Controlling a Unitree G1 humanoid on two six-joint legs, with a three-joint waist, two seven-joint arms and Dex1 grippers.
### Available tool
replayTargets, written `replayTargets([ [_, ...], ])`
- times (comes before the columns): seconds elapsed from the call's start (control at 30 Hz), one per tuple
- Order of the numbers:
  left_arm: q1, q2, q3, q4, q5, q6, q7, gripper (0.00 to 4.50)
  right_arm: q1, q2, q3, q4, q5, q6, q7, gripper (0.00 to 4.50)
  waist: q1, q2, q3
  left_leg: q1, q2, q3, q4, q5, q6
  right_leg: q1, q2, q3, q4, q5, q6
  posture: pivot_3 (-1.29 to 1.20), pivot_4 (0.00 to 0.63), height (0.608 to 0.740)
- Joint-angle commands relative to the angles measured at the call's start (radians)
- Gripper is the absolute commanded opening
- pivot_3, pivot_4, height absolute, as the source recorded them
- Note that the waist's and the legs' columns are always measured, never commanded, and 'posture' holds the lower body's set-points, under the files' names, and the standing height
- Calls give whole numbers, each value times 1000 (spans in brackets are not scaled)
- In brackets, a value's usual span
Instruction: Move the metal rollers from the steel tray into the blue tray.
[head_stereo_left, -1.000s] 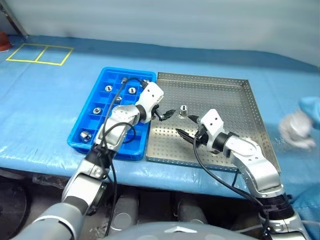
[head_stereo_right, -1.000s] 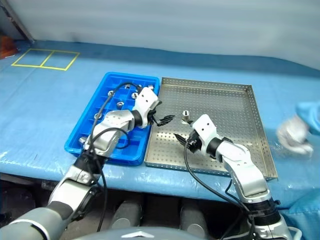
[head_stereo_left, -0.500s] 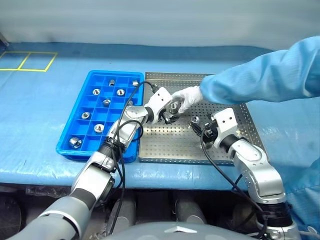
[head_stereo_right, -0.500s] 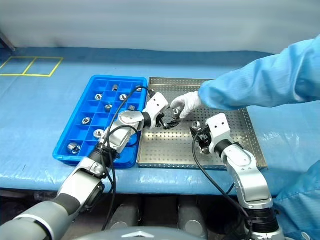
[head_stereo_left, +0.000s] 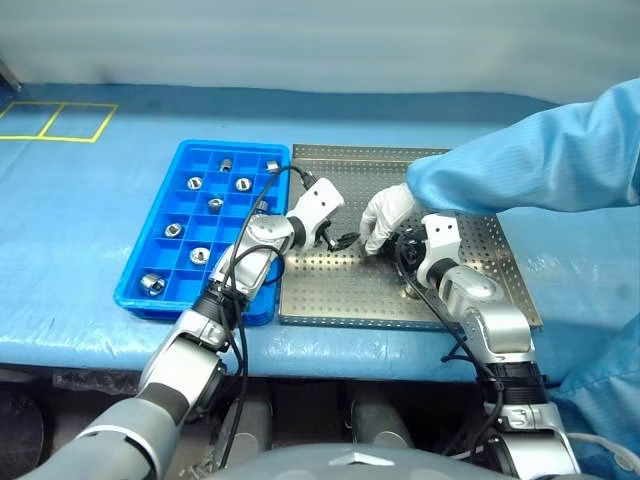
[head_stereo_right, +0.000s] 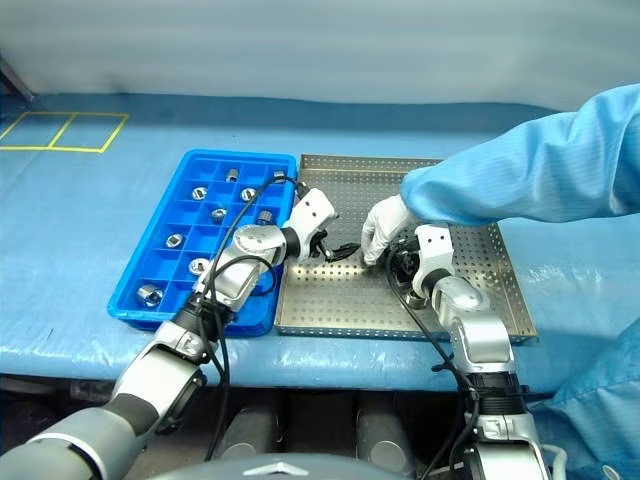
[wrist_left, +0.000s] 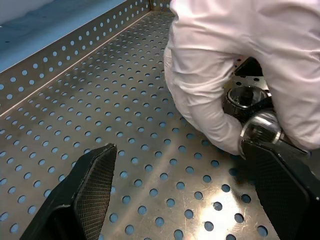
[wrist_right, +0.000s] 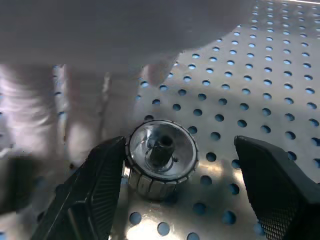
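To my left gripper's (head_stereo_left: 348, 238) left, the blue tray (head_stereo_left: 170, 290) holds several metal rollers (head_stereo_left: 153, 284). My right gripper (wrist_right: 175, 165) stands wide around one roller (wrist_right: 161, 154) on the steel tray (head_stereo_left: 330, 300) (its wrist view reveals this). My left gapes empty; a gloved hand (head_stereo_left: 385, 215) sits between them.

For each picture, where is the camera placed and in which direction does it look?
Left eye view: on the head, looking forward and down at the blue tray, steel tray and both arms.
Right eye view: the same head camera's other eye, the same scene.
Left wrist view: on the left wrist, looking along its open fingers at a gloved hand beside a roller.
Right wrist view: on the right wrist, looking along its open fingers at a roller.
Shared: both wrist views show the gloved hand and the perforated floor.
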Motion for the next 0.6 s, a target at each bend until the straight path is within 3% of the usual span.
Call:
replayTargets([
  [0.03,-4,3,9,-62,-1,2,-7,4335,-5,5,-9,1,-3,-25,1,3669,1,0,0,0,0,0,0,0,0,0,0,0,0,0,0,100,150,740],
  [0.4,7,5,4,-67,3,0,-11,4335,-2,7,0,-6,-9,-28,8,3669,2,0,0,0,0,0,0,0,0,0,0,0,0,0,0,105,150,740],
  [0.6,43,37,-29,-126,-15,17,-109,4335,69,-32,36,-268,13,78,43,3669,5,0,0,0,0,0,-1,0,0,0,0,0,0,0,0,126,150,740],
])
